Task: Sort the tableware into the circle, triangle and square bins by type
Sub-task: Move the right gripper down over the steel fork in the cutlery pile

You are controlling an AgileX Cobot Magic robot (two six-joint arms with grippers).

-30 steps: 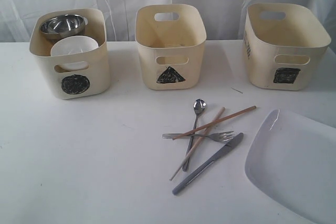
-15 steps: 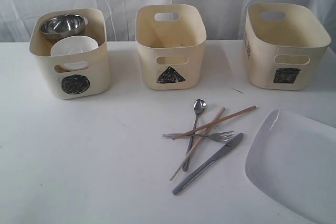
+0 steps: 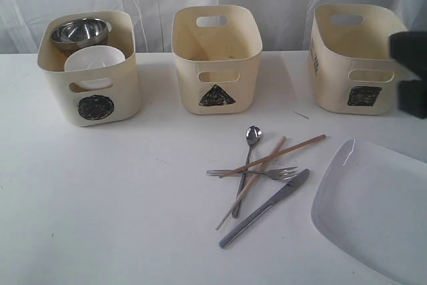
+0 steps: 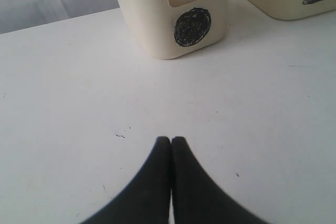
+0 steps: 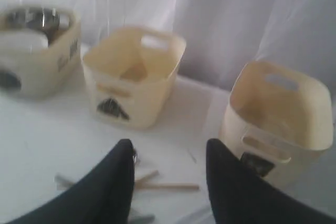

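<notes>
One white table (image 3: 100, 198) held a large white plate (image 3: 373, 211) front right and three cream bins (image 3: 247, 85) behind, the circle bin (image 3: 123, 91) holding a steel bowl (image 3: 80, 31) and small white bowl (image 3: 93, 61). Knife (image 3: 267, 206), chopsticks (image 3: 293, 148), fork (image 3: 277, 173) and spoon (image 3: 252, 137) lay crossed before the triangle bin (image 3: 187, 88); the right gripper (image 5: 170, 150) hung spread and empty beside the square bin (image 3: 333, 85), the left gripper (image 4: 171, 140) pinched together.

Across the back of the counter (image 3: 100, 198) stood the circle bin (image 3: 90, 71) at 10 o'clock, the triangle bin (image 3: 217, 65) at 12 and the square bin (image 3: 360, 65) at 2, each well apart. In the circle bin, a steel bowl (image 3: 80, 31) sat behind a white bowl (image 3: 93, 58). At 6 o'clock from the triangle bin, the spoon (image 3: 248, 158) and two chopsticks (image 3: 273, 156) crossed the fork (image 3: 257, 174), with the knife (image 3: 267, 206) at their 5 o'clock. The plate (image 3: 373, 211) lay at 3 o'clock of the knife, before the square bin.
</notes>
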